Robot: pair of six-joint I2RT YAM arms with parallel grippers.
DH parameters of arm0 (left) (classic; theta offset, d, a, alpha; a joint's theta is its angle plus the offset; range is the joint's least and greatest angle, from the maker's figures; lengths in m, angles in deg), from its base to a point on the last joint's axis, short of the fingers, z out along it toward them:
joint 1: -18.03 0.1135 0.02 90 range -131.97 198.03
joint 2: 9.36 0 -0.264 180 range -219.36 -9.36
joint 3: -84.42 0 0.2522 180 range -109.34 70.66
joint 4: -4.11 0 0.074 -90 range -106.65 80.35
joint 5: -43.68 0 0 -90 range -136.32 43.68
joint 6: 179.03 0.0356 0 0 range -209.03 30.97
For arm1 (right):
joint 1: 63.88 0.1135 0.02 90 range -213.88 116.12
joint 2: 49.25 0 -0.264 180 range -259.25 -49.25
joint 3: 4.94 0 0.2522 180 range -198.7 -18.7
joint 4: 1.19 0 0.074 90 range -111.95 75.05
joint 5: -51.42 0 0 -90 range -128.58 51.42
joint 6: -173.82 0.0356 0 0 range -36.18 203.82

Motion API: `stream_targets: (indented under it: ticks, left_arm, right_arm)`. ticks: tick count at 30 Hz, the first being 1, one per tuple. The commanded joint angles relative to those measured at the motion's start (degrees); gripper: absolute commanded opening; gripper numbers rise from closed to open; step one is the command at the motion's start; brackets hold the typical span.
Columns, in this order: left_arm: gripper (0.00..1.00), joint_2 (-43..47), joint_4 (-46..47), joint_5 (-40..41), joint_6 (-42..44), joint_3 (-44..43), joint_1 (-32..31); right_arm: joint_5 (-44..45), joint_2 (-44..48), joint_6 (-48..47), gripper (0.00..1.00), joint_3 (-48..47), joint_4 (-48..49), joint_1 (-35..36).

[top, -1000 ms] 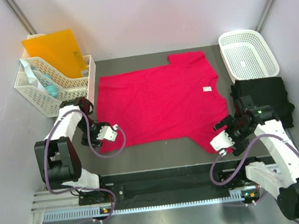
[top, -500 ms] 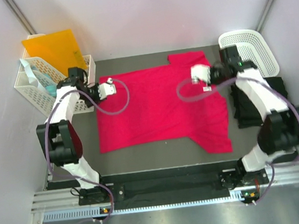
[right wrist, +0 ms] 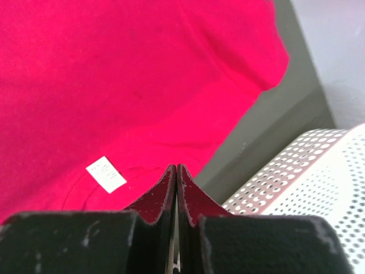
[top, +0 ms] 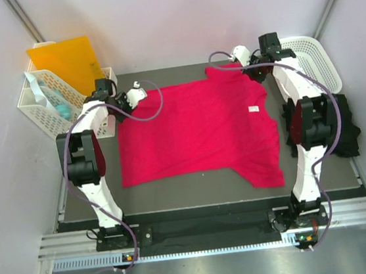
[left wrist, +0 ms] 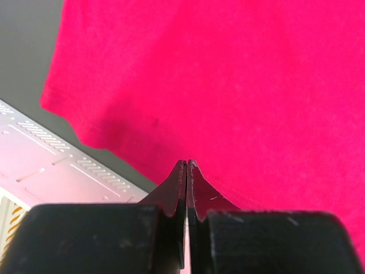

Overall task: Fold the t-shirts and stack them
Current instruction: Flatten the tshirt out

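**Top external view: both arms stretched to the far edge of the red shirt, fingers pressed together**

Spread flat across the dark grey tabletop [top: 202, 188] is the bright pinkish-red short-sleeved t-shirt [top: 195, 129]. Its neck points right, its hem left, with one sleeve at the far right corner and the other at the near right. The small white neck label [top: 254, 109] sits just inside the collar. And look at both arms, fully extended towards the back of the table!

Over on the left wrist camera, the left gripper [left wrist: 186, 166] has its two black fingers pressed tight together. No cloth shows between them. They hang over the shirt's far left corner, right beside the wall of the white slotted plastic organiser [left wrist: 63, 171]. From above, that organiser [top: 54, 108] holds an orange sheet [top: 65, 61] and some pale blue items.

Switch to the right wrist camera and it's the same story. The right gripper [right wrist: 176, 169] is closed up with nothing pinched, poised over the collar area. The label is just to its left, and the far sleeve is beyond it. The white perforated plastic basket [right wrist: 302, 182] sits just off the shirt's edge, on the far right of the table.

The plain black t-shirt [top: 344, 125] lies in a compact dark mass at the right edge of the table. It is near the basket, apart from the red shirt and partly hidden behind the right arm.
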Motion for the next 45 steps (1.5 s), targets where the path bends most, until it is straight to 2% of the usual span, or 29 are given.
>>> stream_targets:
  ticks: [1,8,13,17,21,26,30,33,38,45]
  left_arm:
    - [0.0,0.6,4.0,0.2,-3.2,-0.9,-2.5]
    - [0.0,0.4,7.5,3.6,-8.0,-1.0,-3.8]
    - [0.0,-0.1,7.5,5.3,-7.3,-2.1,-5.8]
    - [0.0,-1.8,9.2,6.8,-8.9,-4.4,-6.5]
    - [0.0,-3.1,9.3,8.8,-10.3,-6.7,-7.0]
    - [0.0,-4.7,9.0,13.8,-6.2,-9.5,-7.4]
    - [0.0,-8.2,3.8,18.9,-3.5,-17.9,-7.4]
    - [0.0,-9.8,1.9,20.2,-2.1,-20.3,-7.5]
    - [0.0,-9.7,2.8,21.3,-1.6,-19.1,-7.7]
    - [0.0,-6.1,6.1,20.0,-3.6,-14.0,-7.7]
  right_arm:
    - [-1.0,-1.7,4.0,0.0,-3.1,-1.1,-1.4]
    - [0.6,-2.9,1.5,0.0,-2.8,-3.6,-1.5]
    - [3.5,-1.2,0.6,0.0,-1.6,-3.4,-2.5]
    - [9.3,0.2,-0.2,0.0,-1.9,-2.2,-3.0]
    - [10.3,0.7,3.1,0.0,-3.7,-0.8,-3.2]
    - [7.8,2.2,7.0,0.0,-2.4,1.6,-3.1]
    - [7.7,2.9,11.3,0.0,-0.1,7.9,-3.0]
    - [8.8,2.8,14.3,0.0,1.0,10.3,-2.4]
    - [12.8,2.9,20.0,0.0,4.3,14.0,-1.8]
    - [19.4,3.5,23.0,0.0,10.3,21.1,-1.8]
